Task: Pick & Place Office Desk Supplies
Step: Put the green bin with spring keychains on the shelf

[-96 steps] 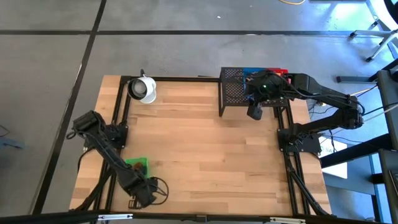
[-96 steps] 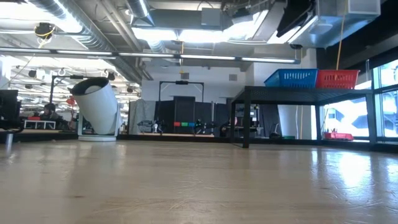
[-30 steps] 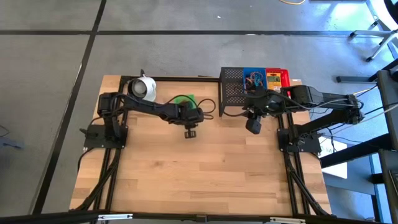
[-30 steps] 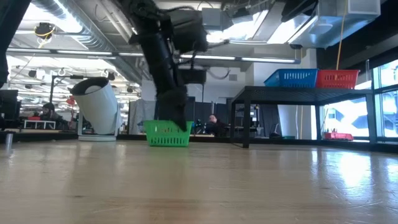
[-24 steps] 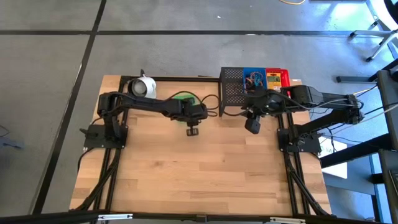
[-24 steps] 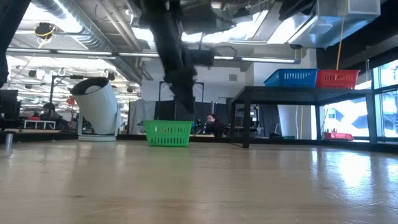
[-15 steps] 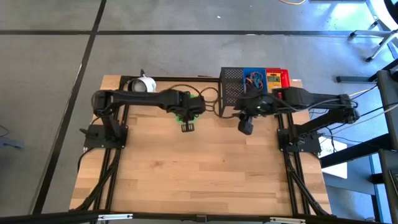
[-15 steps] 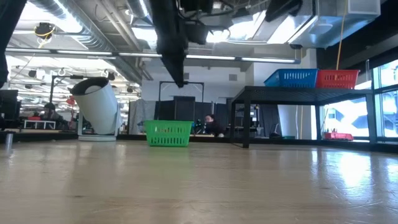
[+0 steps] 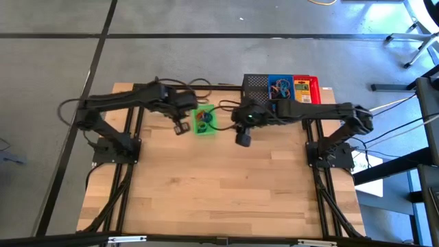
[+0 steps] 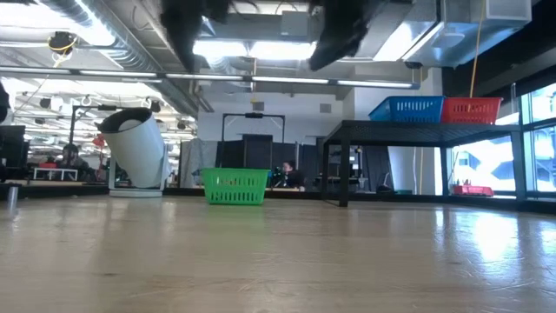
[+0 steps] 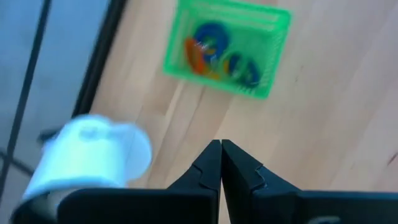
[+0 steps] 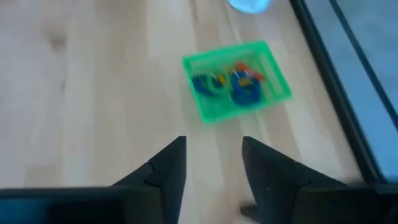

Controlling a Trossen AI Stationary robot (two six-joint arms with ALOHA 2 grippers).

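A green tray point(image 9: 204, 121) holding blue and orange band loops point(image 11: 211, 50) stands on its base on the wood, far of the table's middle. My left gripper point(image 9: 180, 127) hangs shut just left of it, high above the table, with nothing between its fingers point(image 11: 221, 152). To the tray's right my right gripper point(image 9: 243, 138) hangs open and empty point(image 12: 213, 149), pointing slantwise down toward the green tray point(image 12: 236, 81). A blue tray point(image 9: 279, 88) and a red tray point(image 9: 312, 89) holding a yellow box point(image 9: 300, 88) sit on the black mesh rack point(image 9: 255, 92).
A white round cup point(image 10: 136, 155) stands tilted at the far left, hidden under my left arm in the high view. The mesh rack fills the far right corner. Bare wood point(image 9: 219, 185) spreads over the near half of the table.
My left gripper has risen from the table's near left and gone toward its far middle; the green tray has moved there too. My right gripper has gone from the rack toward the table's left, nearer the green tray.
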